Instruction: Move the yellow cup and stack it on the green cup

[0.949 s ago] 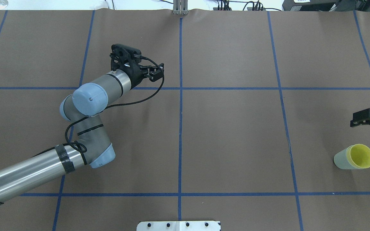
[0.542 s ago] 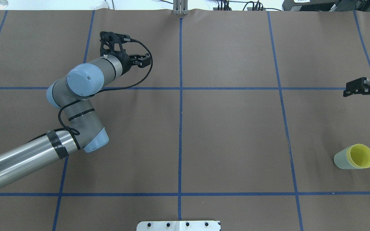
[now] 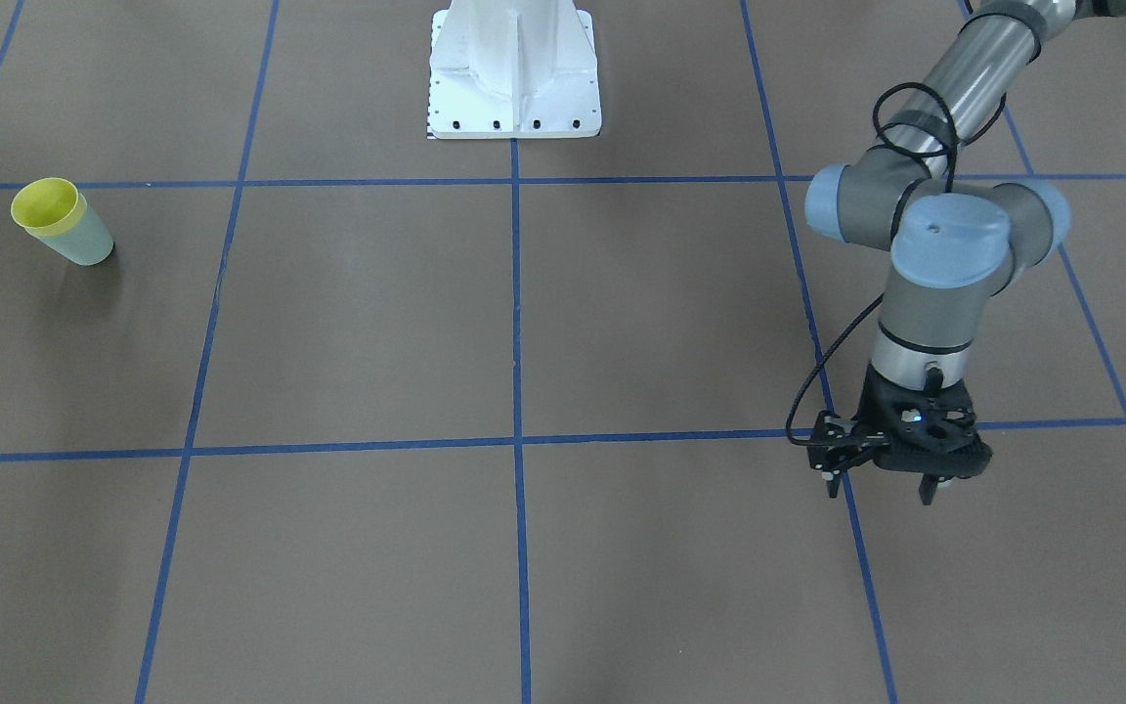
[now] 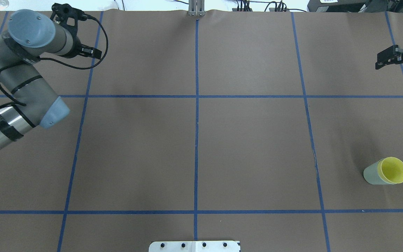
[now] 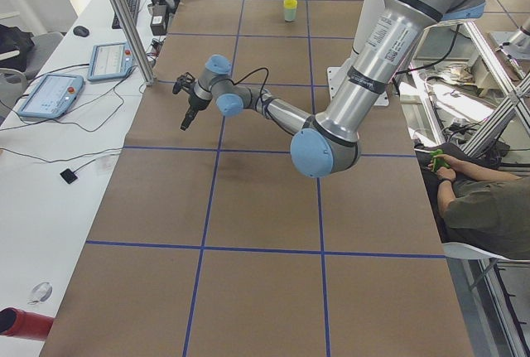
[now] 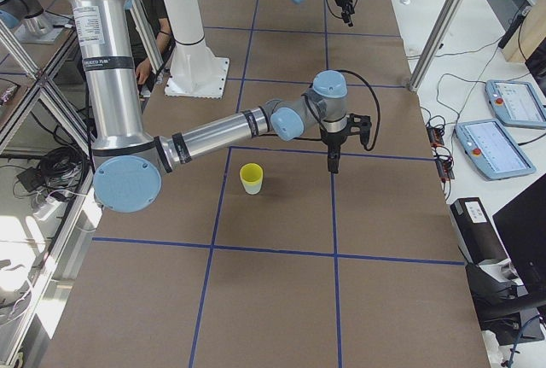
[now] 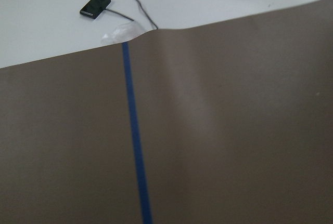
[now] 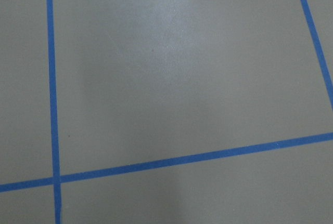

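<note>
Far over on the left, the left arm (image 4: pixel 23 31) is bent up by the back corner of the desk (image 4: pixel 250 147). The left jaws point down at the brown top. They stand wide apart and hold nothing. Blue lines (image 4: pixel 197 140) cross the middle of the desk. On the right side, the yellow cup (image 4: pixel 393 170) sits inside the green cup (image 4: pixel 371 175). Only the yellow rim and the yellow inside show above the green wall. The two cups stand up straight with the open end on top. The right arm (image 6: pixel 213 133) is the nearer one. The right jaws hang over the desk near the cups but touch neither cup. The cups lie on the robot's side of these jaws. The right jaws are wide open. The left jaws are well apart from the cups, way across the desk. So the stacking looks done to me. If the cups need a fix, I think the right arm should do it, coming down from above.
</note>
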`<state>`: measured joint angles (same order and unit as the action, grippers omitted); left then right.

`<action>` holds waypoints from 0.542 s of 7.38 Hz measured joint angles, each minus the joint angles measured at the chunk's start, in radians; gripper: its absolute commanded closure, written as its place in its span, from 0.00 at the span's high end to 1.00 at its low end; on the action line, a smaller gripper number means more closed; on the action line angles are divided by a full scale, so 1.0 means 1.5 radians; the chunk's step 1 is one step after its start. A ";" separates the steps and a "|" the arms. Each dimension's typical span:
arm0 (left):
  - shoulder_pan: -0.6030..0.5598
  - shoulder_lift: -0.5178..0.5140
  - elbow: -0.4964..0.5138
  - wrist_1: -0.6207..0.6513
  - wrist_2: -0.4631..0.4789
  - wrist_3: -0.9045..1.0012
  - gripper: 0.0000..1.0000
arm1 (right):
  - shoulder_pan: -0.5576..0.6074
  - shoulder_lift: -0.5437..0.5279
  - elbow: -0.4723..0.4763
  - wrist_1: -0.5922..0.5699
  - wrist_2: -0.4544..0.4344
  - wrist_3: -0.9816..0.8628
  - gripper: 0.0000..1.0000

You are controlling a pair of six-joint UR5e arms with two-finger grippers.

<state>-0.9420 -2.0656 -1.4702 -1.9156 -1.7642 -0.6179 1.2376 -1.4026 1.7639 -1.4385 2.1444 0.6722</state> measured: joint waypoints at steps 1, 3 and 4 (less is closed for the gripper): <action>-0.041 0.024 -0.042 0.085 -0.066 0.088 1.00 | 0.016 0.011 -0.014 -0.025 0.010 -0.044 1.00; -0.127 0.117 -0.104 0.155 -0.209 0.241 1.00 | 0.049 0.017 -0.044 -0.040 0.055 -0.100 1.00; -0.161 0.159 -0.117 0.165 -0.270 0.288 1.00 | 0.064 0.017 -0.054 -0.043 0.073 -0.121 1.00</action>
<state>-1.1838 -1.8273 -1.6460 -1.6676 -2.1686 -0.1857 1.3333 -1.3778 1.6823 -1.5025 2.2541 0.4900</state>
